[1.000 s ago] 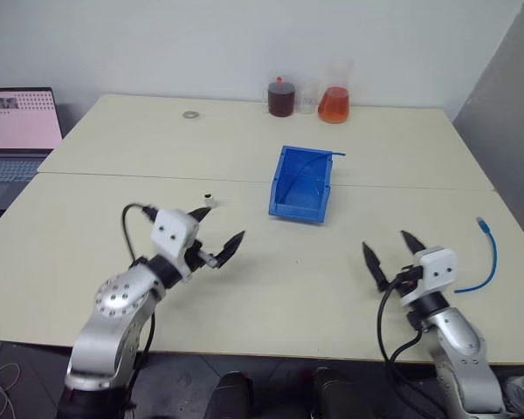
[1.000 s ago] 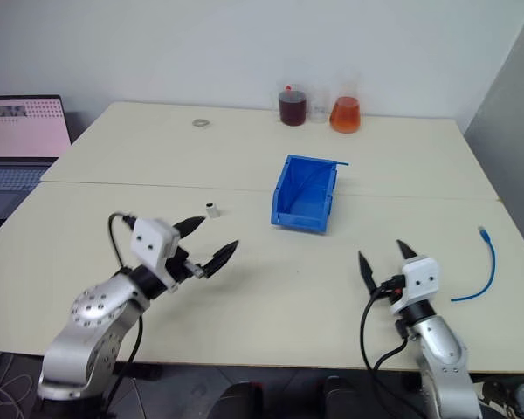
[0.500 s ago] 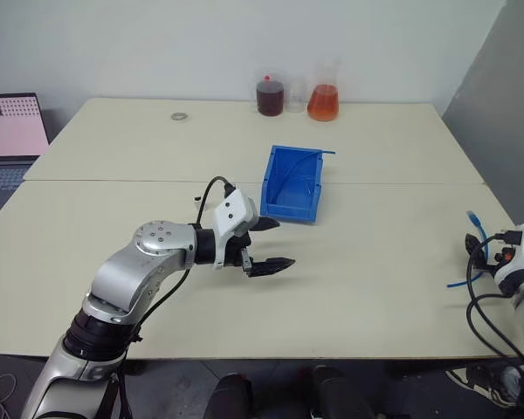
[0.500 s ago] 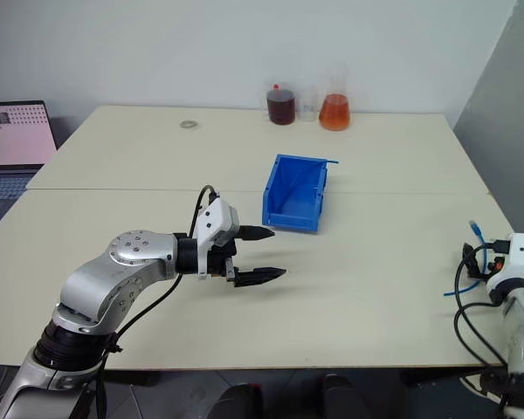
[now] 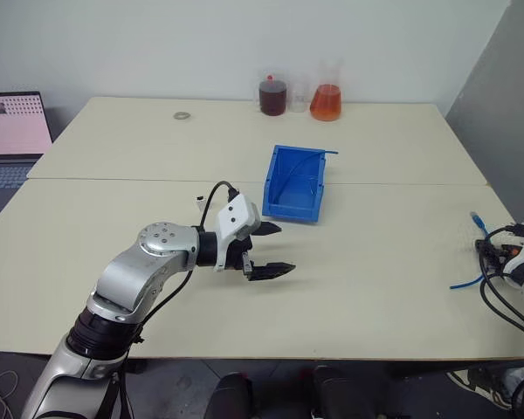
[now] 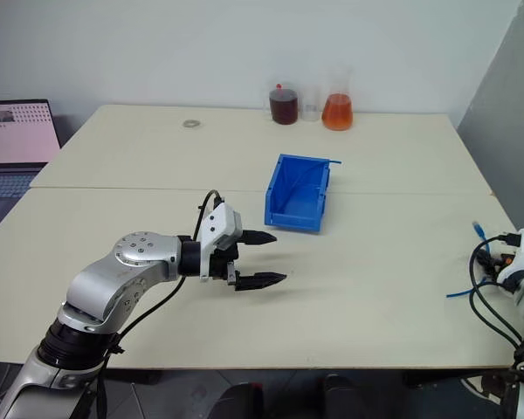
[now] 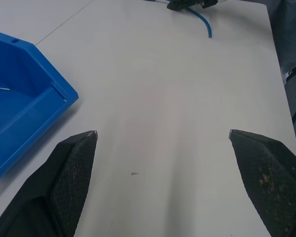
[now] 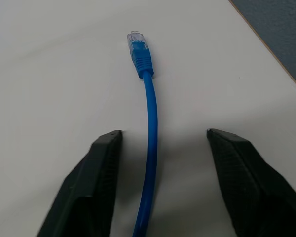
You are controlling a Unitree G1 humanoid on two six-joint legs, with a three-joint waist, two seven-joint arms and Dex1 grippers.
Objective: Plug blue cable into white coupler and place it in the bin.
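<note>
- Blue cable [image 8: 149, 148] lies on the pale table [image 5: 375, 262] at our far right edge, well apart from the bin [image 5: 295, 183] in the middle.
- Our right gripper [image 8: 160, 143] straddles the cable: one black finger sits on each side of the cord, and neither pad touches it, so the jaws stand part-way apart with nothing pinched.
- Seen from the right wrist, the cable's long axis runs straight away along the line of the fingers, with a slight bow, and its clear plug [image 8: 136, 39] points away from the gripper.
- So we judge the coming move turns on closing across the cord, at right angles to its length; the right arm is far nearer than the left.
- Our left gripper [image 5: 268, 250] hovers near the bin's low front, spread wide and empty, pointing across the table toward the cable.
- What we take for the white coupler [image 5: 199, 201] is a tiny speck on the table behind the left wrist; it is too small to tell which way its dark end faces.
- We judge the task barely begun: cable unplugged, bin without the pair.
</note>
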